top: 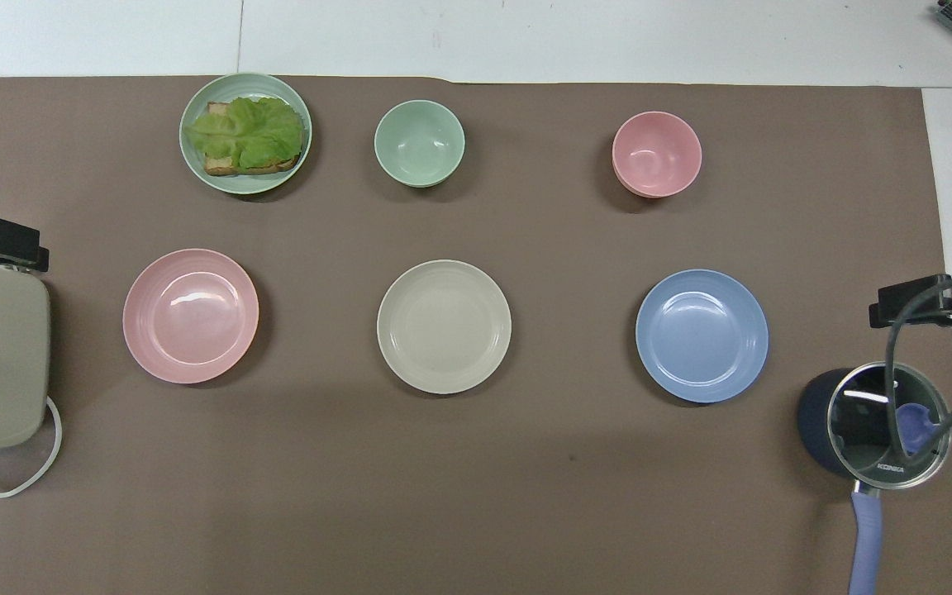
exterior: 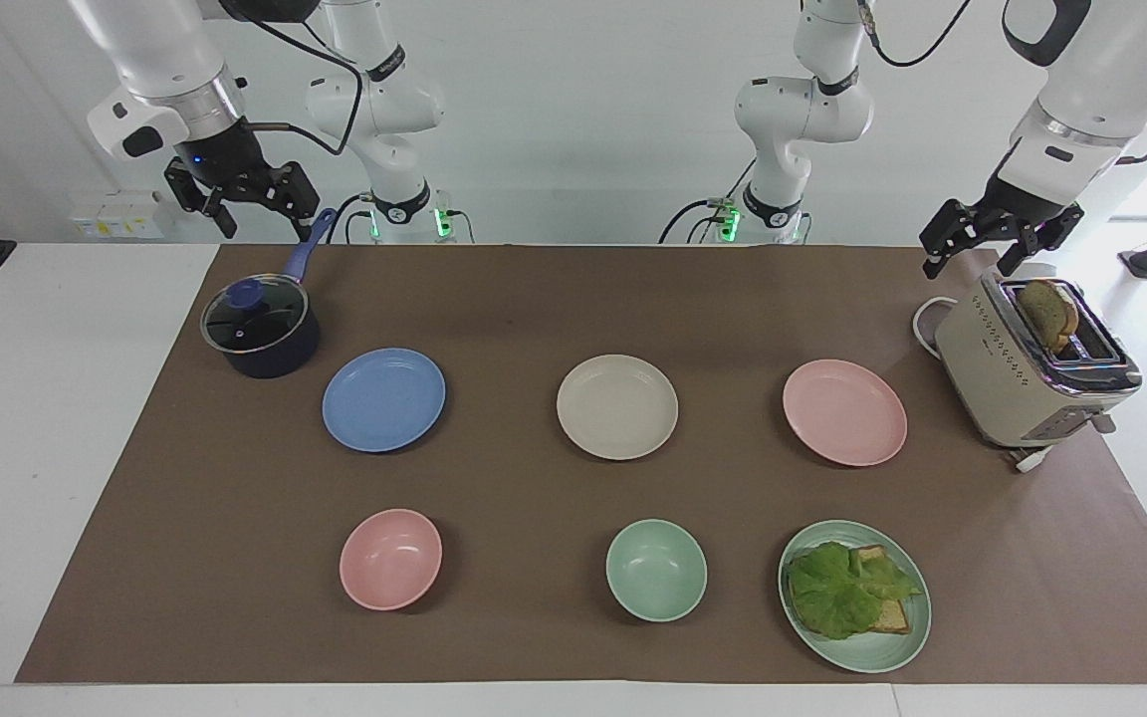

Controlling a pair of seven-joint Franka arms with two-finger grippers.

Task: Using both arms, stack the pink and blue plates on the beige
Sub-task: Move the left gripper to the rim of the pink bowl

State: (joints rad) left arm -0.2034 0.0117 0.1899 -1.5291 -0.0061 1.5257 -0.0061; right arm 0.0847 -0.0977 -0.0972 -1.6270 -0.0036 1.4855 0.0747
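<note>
A white tabletop (exterior: pixel 56 418) carries a brown mat (exterior: pixel 534 299). On the mat sit 4 plates, blue (exterior: pixel 383 399), beige (exterior: pixel 617 406), pink (exterior: pixel 844 412) and green (exterior: pixel 854 596), 2 bowls (exterior: pixel 390 559) (exterior: pixel 656 570), a lidded pot (exterior: pixel 260 328), and a toaster (exterior: pixel 1027 363) seemingly overhanging the mat's edge.
</note>
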